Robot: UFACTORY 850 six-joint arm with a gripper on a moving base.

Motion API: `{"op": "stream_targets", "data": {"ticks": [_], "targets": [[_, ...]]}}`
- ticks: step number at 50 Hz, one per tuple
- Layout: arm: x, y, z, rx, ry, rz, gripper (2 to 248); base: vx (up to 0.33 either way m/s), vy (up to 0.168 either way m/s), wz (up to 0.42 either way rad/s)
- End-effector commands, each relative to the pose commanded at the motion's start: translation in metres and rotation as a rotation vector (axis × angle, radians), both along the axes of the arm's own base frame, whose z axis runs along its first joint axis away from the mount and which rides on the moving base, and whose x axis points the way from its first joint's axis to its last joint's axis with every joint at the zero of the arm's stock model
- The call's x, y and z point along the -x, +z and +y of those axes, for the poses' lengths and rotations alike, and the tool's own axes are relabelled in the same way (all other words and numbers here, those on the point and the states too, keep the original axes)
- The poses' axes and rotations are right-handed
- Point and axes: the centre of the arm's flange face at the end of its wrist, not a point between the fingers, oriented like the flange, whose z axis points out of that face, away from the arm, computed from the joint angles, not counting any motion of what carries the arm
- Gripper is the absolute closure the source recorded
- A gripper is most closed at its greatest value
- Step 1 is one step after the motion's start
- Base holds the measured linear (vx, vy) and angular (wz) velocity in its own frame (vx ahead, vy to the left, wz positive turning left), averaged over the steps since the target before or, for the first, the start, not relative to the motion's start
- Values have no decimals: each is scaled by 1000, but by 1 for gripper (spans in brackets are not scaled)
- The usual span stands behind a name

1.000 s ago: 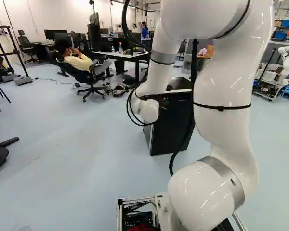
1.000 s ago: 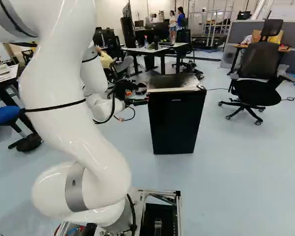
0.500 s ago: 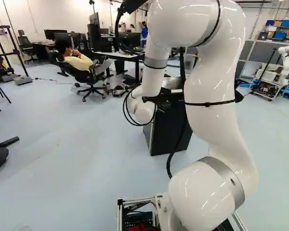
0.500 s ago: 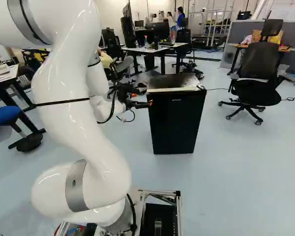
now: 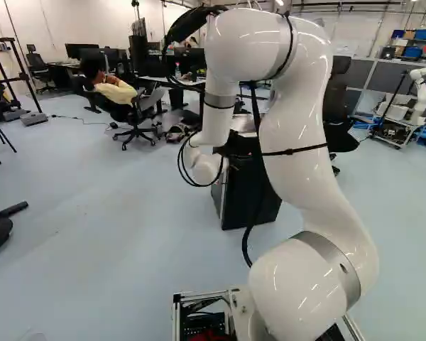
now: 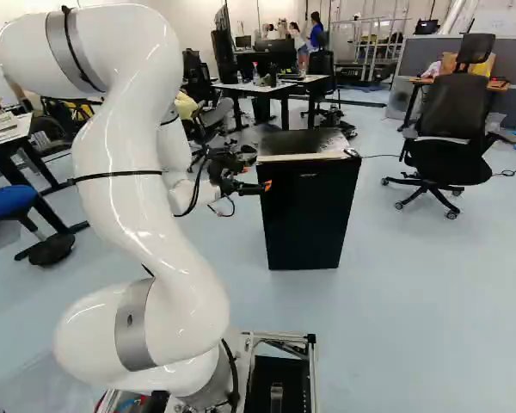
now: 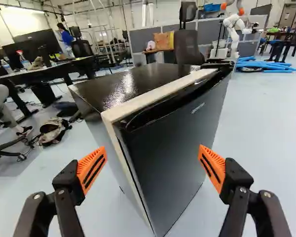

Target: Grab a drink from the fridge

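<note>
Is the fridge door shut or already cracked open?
Shut: in the wrist view the door lies along the pale front edge of the cabinet, with only a thin dark seam between, no inside showing.

White arm (image 5: 305,177) (rather glossy) right of the middle, black fridge (image 5: 240,202) partly behind it.

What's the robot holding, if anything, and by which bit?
Nothing is held: the end effector is open, with the mini fridge ahead of it.
</note>
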Motion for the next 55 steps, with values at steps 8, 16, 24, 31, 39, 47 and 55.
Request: {"op": "stream_targets", "data": {"ticks": [8, 16, 24, 31, 39, 47, 55], "targets": [[-6, -1, 4, -5, -16, -8, 3, 0, 0, 0], [-14, -2, 7, -9, -21, -17, 3, 0, 0, 0], [-23, -3, 8, -12, -24, -26, 3, 0, 0, 0], [-30, -4, 9, -14, -27, -33, 3, 0, 0, 0], [-36, -5, 9, -16, -30, -40, 3, 0, 0, 0], [-39, -5, 8, -17, -35, -43, 3, 0, 0, 0], [-40, -5, 5, -17, -39, -43, 3, 0, 0, 0]]}}
